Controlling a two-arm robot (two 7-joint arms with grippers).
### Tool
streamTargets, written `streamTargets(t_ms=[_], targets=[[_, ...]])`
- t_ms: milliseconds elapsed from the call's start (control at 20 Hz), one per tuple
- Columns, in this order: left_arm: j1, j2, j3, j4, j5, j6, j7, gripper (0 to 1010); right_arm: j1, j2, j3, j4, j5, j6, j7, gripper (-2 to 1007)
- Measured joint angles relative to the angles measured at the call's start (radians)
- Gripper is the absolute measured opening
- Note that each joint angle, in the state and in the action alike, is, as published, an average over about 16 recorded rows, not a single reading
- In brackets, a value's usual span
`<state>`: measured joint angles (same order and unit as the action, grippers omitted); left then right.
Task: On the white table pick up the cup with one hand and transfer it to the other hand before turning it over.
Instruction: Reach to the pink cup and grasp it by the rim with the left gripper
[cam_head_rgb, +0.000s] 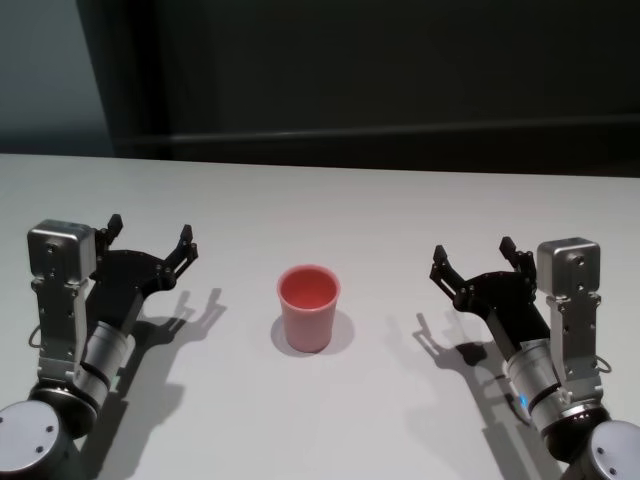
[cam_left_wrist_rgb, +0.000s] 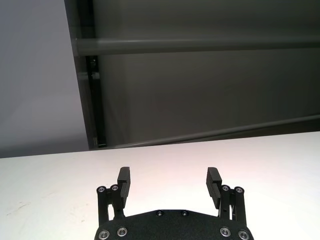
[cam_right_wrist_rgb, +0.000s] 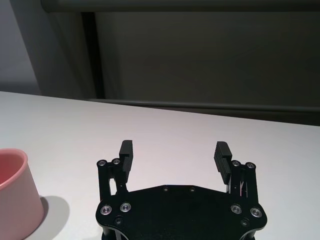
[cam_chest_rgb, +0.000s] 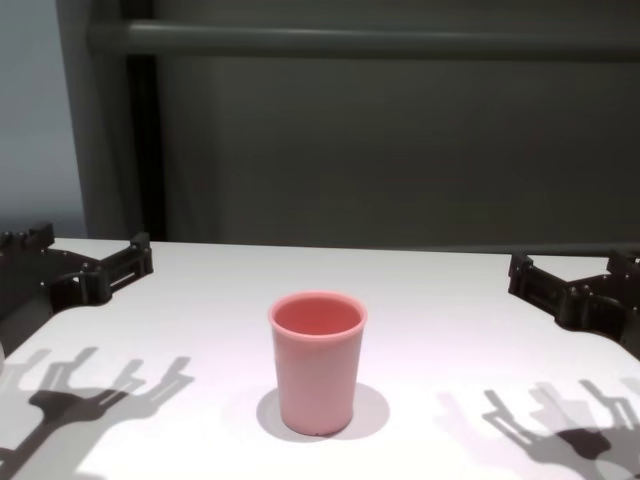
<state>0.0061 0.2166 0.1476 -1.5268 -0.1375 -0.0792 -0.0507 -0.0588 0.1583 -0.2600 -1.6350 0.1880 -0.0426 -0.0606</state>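
The cup (cam_head_rgb: 308, 306) stands upright, rim up, on the table (cam_head_rgb: 350, 210), about midway between the two grippers and a little nearer the robot than their fingertips. Its inside is empty as far as the head view shows, and it casts a short shadow toward the right. The left gripper (cam_head_rgb: 149, 236) hangs above the table at the left, well apart from the cup, its jaws spread wide with nothing between them; its shadow lies on the table beside it. From the left wrist view the two fingers (cam_left_wrist_rgb: 124, 181) stand far apart over bare tabletop, pointing toward the far edge. The right gripper (cam_head_rgb: 472, 255) hangs at the right, also well apart from the cup, jaws wide and holding nothing. In the right wrist view its fingers (cam_right_wrist_rgb: 126, 154) are spread over the table, and the cup's rim and side show at the edge of that picture, clear of the gripper. In the chest view the cup sits in the centre, with both grippers off to the sides, above the table. A dark wall (cam_head_rgb: 400, 70) rises behind the far edge.
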Motion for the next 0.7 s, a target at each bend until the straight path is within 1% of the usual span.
streamTargets(t_ms=[700], targets=[[0.000, 0.000, 0.000, 0.000, 0.000, 0.000, 0.000, 1003, 0.000, 0.000, 0.000, 0.000, 0.000, 0.000, 0.000, 1000]])
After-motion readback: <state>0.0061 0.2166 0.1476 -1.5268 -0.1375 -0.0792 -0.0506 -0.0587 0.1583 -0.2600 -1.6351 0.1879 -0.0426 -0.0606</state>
